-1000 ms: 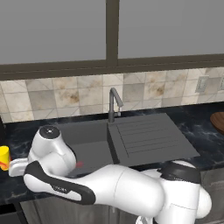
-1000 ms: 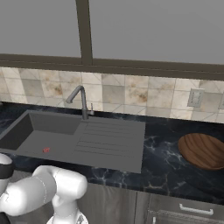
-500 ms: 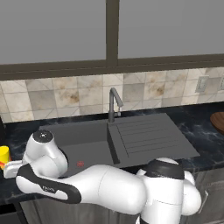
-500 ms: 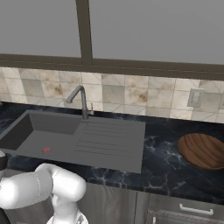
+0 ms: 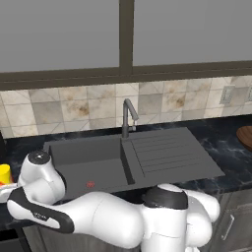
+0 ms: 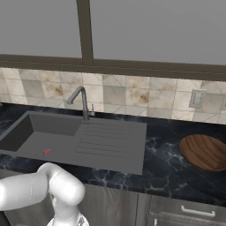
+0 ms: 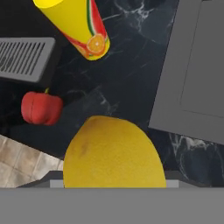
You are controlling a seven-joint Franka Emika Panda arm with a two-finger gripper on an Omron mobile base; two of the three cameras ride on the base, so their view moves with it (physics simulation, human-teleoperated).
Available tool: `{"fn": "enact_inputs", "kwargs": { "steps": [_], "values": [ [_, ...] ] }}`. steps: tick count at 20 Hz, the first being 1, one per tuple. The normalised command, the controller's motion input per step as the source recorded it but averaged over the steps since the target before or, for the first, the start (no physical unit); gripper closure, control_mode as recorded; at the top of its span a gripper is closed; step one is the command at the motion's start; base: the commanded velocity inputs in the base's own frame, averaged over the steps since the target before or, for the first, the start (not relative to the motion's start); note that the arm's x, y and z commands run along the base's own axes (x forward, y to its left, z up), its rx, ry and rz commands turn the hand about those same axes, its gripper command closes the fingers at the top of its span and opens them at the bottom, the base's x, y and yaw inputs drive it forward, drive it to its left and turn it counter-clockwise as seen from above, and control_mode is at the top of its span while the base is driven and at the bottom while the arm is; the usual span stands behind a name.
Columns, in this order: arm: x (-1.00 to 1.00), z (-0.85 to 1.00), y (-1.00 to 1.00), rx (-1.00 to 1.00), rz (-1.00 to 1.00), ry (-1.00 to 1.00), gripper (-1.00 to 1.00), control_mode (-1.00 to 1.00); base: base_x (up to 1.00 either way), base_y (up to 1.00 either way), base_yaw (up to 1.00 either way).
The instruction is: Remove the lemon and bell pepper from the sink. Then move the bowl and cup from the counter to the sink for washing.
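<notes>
1. One lemon [image 7: 113,153] sat close under the hand, above the counter [image 7: 127,74]; whether the jaws gripped it we couldn't tell.
2. We judged it light, firm, slippery: grip its widest middle.
3. Beyond it lay the bell pepper [image 7: 41,108] and cup [image 7: 74,24].

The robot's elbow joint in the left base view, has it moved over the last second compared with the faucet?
Yes. The elbow joint has swung left, closer to the faucet and toward the cup on the counter's left edge.
</notes>
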Motion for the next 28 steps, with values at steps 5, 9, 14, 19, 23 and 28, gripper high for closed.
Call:
{"fn": "enact_inputs", "kwargs": {
  "steps": [5, 9, 14, 19, 23, 28],
  "values": [
    [0.1, -0.18, 0.28, 0.0, 0.0, 0.0, 1.0, -1.0, 0.0, 0.0, 0.0],
    [0.12, -0.17, 0.26, 0.0, 0.0, 0.0, 1.0, -1.0, 0.0, 0.0, 0.0],
    [0.11, -0.15, 0.17, 0.0, 0.0, 0.0, 1.0, -1.0, 0.0, 0.0, 0.0],
    [0.08, -0.18, 0.17, 0.0, 0.01, 0.0, 1.0, -1.0, 0.0, 0.0, 0.0],
    [0.07, -0.21, 0.14, 0.0, 0.01, 0.01, 1.0, -1.0, 0.0, 0.0, 0.0],
    [0.09, -0.19, 0.07, 0.0, 0.02, 0.03, 1.0, -1.0, 0.0, 0.0, 0.0]
  ]
}}
